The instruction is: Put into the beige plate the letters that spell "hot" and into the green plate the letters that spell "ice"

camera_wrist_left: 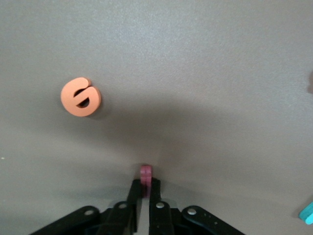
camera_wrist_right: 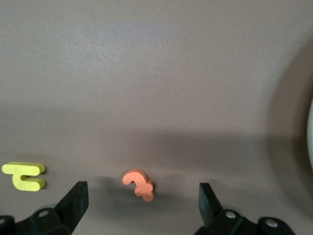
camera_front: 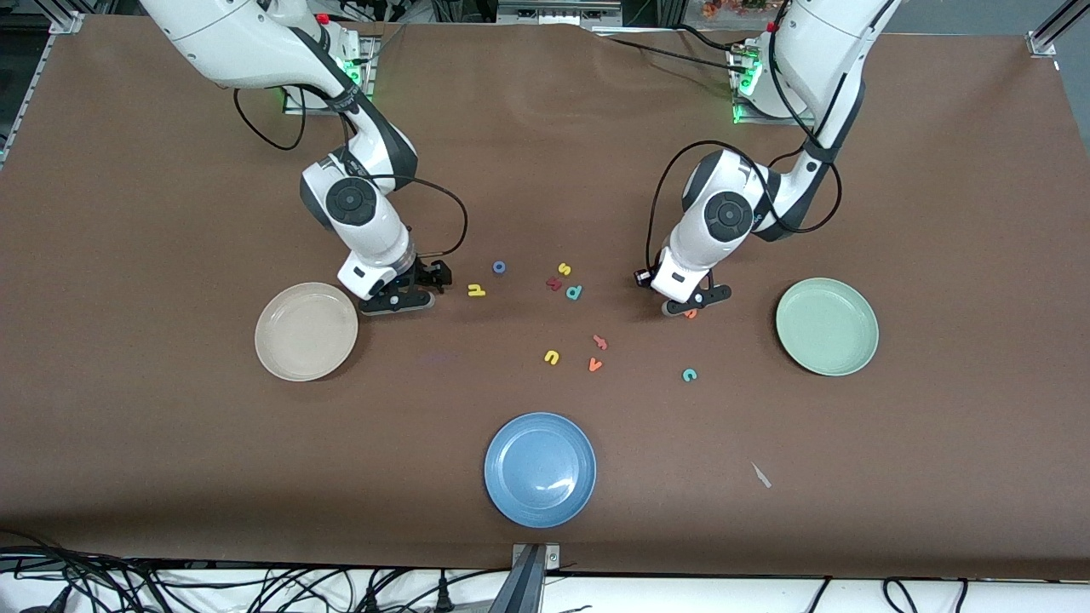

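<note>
My left end effector is clenched on the dark red "i", low at the table, beside the orange "e". Light, soft foam; pinch its flat faces gently. My right end effector waits released around the orange "t".

Even overhead light, sharp front view; glare on blue plate; soft shadows beneath arms.
</note>
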You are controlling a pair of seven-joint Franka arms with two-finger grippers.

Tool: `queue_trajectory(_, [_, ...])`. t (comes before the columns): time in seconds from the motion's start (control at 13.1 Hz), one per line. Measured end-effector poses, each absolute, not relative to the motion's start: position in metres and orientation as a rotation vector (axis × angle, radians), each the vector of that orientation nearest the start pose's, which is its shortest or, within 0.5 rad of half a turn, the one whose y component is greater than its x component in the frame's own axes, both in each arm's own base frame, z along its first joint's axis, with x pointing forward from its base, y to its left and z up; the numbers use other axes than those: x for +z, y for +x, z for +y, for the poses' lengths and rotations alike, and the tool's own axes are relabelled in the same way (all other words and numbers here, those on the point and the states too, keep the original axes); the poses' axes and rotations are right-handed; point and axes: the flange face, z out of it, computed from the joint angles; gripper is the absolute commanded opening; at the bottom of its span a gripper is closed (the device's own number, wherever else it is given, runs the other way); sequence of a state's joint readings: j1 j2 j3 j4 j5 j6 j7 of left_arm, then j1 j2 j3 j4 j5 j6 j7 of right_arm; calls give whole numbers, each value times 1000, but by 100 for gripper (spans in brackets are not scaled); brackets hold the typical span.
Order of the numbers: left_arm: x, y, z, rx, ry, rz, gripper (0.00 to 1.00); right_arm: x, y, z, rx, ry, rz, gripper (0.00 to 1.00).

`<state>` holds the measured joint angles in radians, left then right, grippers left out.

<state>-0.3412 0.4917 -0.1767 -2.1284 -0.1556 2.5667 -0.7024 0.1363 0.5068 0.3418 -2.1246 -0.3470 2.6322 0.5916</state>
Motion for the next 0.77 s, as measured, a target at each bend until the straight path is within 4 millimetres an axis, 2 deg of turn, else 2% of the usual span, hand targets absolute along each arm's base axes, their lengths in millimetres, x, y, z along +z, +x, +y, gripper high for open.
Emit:
queue_trajectory(0.15, [183,503,-276,267,-3172,-547,0,180,504,276,-77,-3121,-246,100])
queue_trajectory(0.31, [216,524,-259,311,-3130,-526,0,179,503,276,-79,-3122,-257,100])
queue_trajectory(0.38, [240,535,-243,344,-3104,-501,0,178,503,276,-81,-3121,-260,100])
queue_trajectory(0.54, [286,553,-201,454,-3072,-422,0,177,501,277,-88,-3114,-261,99])
queue_trajectory(0.61, [303,559,-174,517,-3067,-377,0,176,499,277,-90,-3111,-254,99])
queue_trajectory(0.77, [313,570,-117,584,-3087,-311,0,174,496,277,-90,-3108,-244,99])
